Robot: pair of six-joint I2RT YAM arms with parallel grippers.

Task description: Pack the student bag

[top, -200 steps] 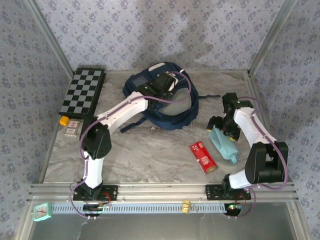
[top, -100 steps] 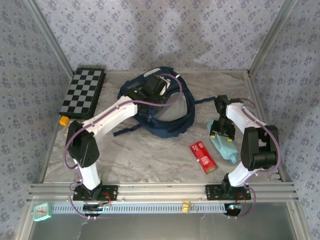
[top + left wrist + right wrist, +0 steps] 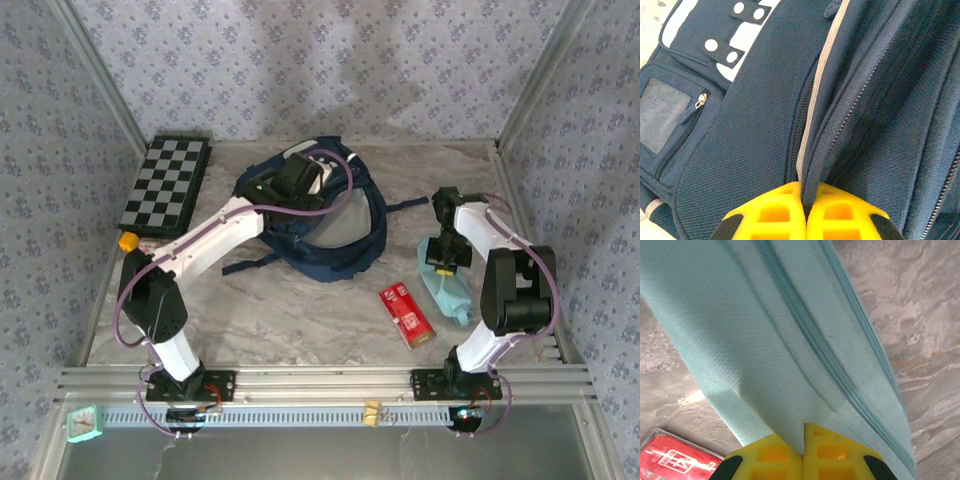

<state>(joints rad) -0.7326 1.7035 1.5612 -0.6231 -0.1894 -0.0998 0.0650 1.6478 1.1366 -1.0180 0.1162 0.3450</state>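
The navy student bag (image 3: 340,235) lies at the back middle of the table, its main opening pulled up. My left gripper (image 3: 292,183) is shut on the bag's zipper edge (image 3: 812,165), with navy mesh fabric (image 3: 750,125) and white patches (image 3: 747,35) around it. My right gripper (image 3: 443,257) is shut on a fold of a light teal zippered pouch (image 3: 452,293), which lies under the yellow fingers (image 3: 775,455) on the marbled table (image 3: 920,300).
A red flat packet (image 3: 407,314) lies near the front right, its corner showing (image 3: 670,455) beside the pouch. A chessboard (image 3: 165,182) lies back left, with a yellow-capped item (image 3: 128,241) below it. Metal frame posts and patterned walls border the table.
My left gripper has drawn the bag's edge toward the left and slightly to the front, widening the opening. My right gripper has closed in on the teal pouch and pinched a fold of it.
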